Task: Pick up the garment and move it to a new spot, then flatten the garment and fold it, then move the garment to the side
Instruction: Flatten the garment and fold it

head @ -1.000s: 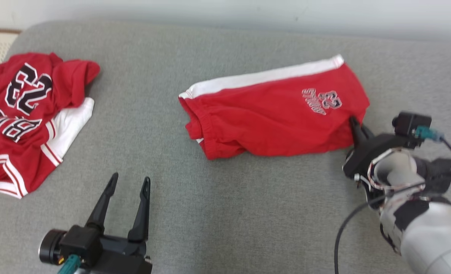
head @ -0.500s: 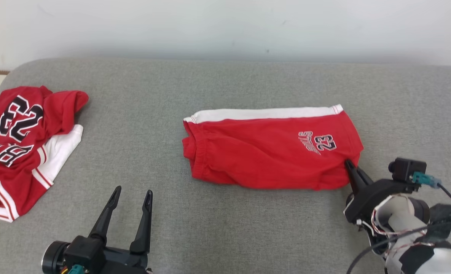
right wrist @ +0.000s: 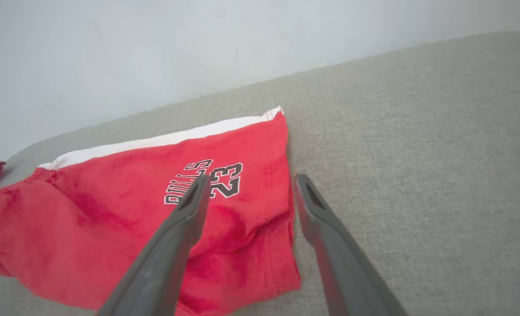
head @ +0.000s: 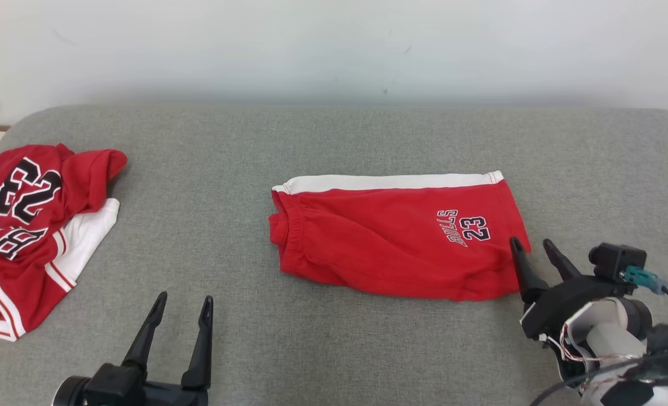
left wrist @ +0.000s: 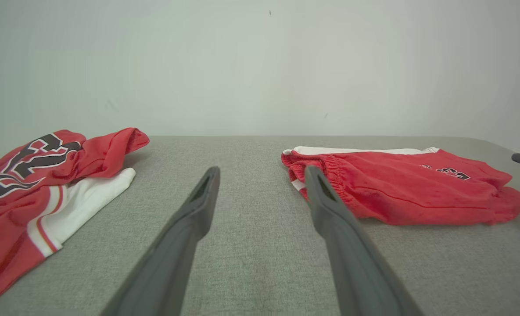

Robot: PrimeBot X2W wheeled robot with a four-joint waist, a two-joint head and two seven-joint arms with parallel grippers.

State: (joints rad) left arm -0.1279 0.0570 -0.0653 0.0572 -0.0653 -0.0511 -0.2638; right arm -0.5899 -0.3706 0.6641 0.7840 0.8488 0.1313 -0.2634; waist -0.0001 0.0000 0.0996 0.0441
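The garment (head: 390,237) is a pair of red shorts with a white side stripe and a "BULLS 23" print, folded and lying flat in the middle of the grey surface (head: 322,146). The shorts (right wrist: 154,210) also lie under my right fingers, and the shorts (left wrist: 400,188) appear at right in the left wrist view. My right gripper (head: 532,247) stands open at the shorts' lower right corner, holding nothing, with one finger over the hem (right wrist: 281,263). My left gripper (head: 182,301) is open at the lower left, well clear of the shorts.
A crumpled red and white jersey (head: 29,220) with black numbers lies at the far left; the jersey (left wrist: 44,175) also shows in the left wrist view. A pale wall (head: 334,51) runs behind the surface. Bare grey fabric stretches right of the shorts and between the two garments.
My right gripper was shut on the shorts' corner and has now opened, letting the cloth go. The head camera has tilted up, so the whole picture shifted down.
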